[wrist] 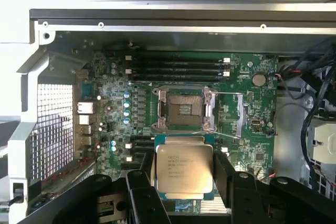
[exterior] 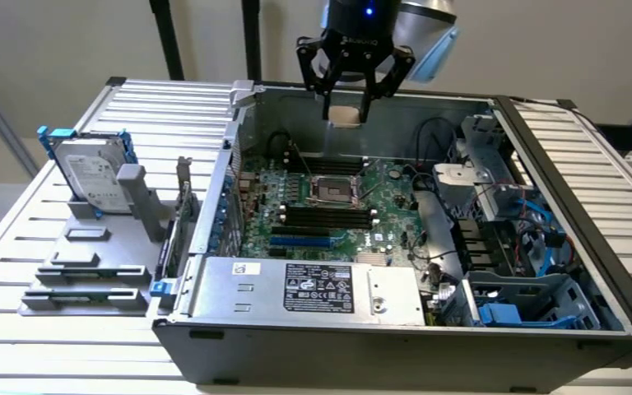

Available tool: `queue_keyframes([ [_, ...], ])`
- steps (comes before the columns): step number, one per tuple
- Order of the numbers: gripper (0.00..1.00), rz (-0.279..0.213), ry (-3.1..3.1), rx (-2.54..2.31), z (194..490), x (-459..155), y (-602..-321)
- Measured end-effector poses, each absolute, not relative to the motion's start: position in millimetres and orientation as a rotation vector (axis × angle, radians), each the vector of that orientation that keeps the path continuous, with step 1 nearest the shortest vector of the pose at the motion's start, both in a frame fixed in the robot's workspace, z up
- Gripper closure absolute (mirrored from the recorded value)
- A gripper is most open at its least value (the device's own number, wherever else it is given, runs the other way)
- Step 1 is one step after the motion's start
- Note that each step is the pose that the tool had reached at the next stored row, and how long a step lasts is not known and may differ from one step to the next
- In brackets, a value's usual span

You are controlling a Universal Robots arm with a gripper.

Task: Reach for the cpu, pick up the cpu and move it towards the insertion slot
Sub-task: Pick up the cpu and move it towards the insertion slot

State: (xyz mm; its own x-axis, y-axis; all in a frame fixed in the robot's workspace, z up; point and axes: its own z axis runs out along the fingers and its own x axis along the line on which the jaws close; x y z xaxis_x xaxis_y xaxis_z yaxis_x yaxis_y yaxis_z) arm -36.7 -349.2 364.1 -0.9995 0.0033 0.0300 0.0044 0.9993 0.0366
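The gripper (exterior: 347, 115) is clamped on the cpu (wrist: 184, 170), lifted above the open case. The insertion slot (wrist: 185, 109) sits empty below; the chip isn't over it yet.

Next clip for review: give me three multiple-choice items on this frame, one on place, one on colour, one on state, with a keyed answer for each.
1. Where is the cpu?
A. In the claw above the open case
B. Seated in the socket
C. On the table by the hard drive

2. What colour is the circuit board?
A. Red
B. Green
C. White

3. The insertion slot is:
A. Holding a chip
B. Covered by a fan
C. Empty

Key: 1 A, the fingers flank the chip in mid-air; 2 B, green shows around the socket; 3 C, its dark centre lies bare.
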Motion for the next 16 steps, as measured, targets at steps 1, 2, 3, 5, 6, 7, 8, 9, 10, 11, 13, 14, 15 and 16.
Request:
queue_keyframes([
  [1,0.45,-0.057,-3.111,-0.007,363.7,-36.4,-347.7],
  [2,0.45,-0.057,-3.111,-0.007,363.2,-36.1,-346.2],
  [3,0.45,-0.057,-3.111,-0.007,362.7,-35.8,-344.6],
  [5,0.45,-0.057,-3.111,-0.008,361.8,-35.1,-341.7],
  [6,0.45,-0.057,-3.111,-0.009,361.5,-34.5,-340.3],
  [7,0.45,-0.057,-3.111,-0.009,361.3,-33.8,-339.3],
  [8,0.45,-0.057,-3.111,-0.01,361.2,-33.3,-338.4],
  [9,0.45,-0.057,-3.111,-0.011,361.2,-33.1,-338.3],
  [10,0.45,-0.057,-3.111,-0.012,361.2,-33.0,-338.3],
  [11,0.45,-0.057,-3.111,-0.012,361.2,-33.0,-338.3],
  [13,0.45,-0.057,-3.111,-0.012,361.2,-33.0,-338.3],
  [14,0.45,-0.057,-3.111,-0.012,361.2,-33.0,-338.3],
  [15,0.45,-0.057,-3.111,-0.012,361.2,-33.0,-338.3],
  [16,0.45,-0.057,-3.111,-0.012,361.2,-33.0,-338.3],
])
